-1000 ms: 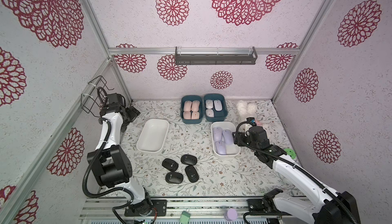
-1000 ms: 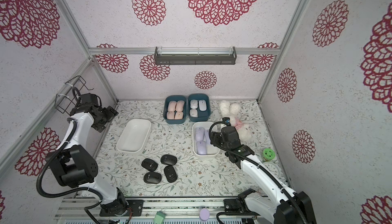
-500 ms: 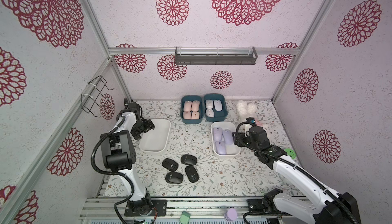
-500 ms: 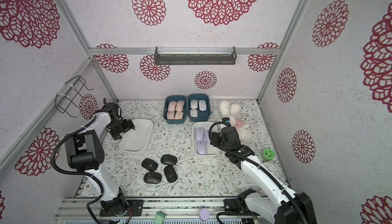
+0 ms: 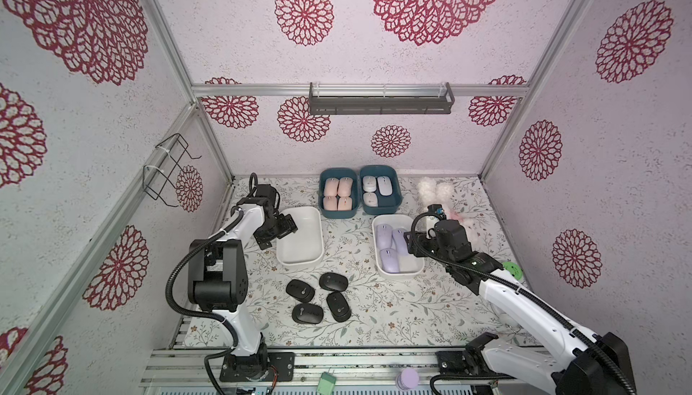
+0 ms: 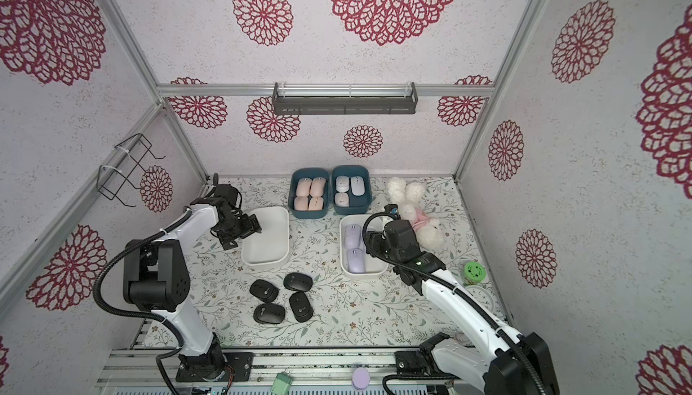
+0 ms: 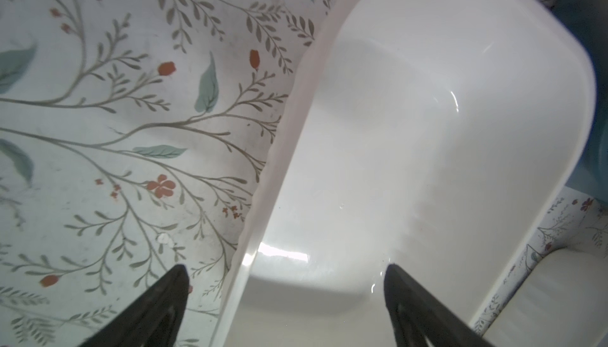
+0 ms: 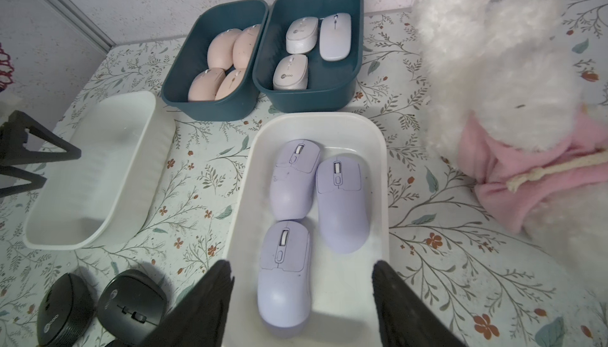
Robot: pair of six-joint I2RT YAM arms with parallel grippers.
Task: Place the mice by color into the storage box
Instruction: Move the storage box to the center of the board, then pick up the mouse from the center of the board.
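Black mice point(image 5: 299, 291) lie open (cloth point(image 5: 393, 310) free around); plush toy point(image 5: 427, 189) crowds lilac tray point(image 5: 410, 265) rightward.

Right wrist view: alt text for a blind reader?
The open right gripper hangs over a white bin holding three lilac mice. Beyond it stand two teal bins, one with four peach-pink mice, one with three pale mice. An empty white bin, black mice on the table and a white plush toy lie nearby.

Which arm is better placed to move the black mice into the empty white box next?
Left, probably. The left fingers, open, hover at the rim of the empty white box, with the black mice just in front. The right fingers hang over the box of lilac mice, farther away.
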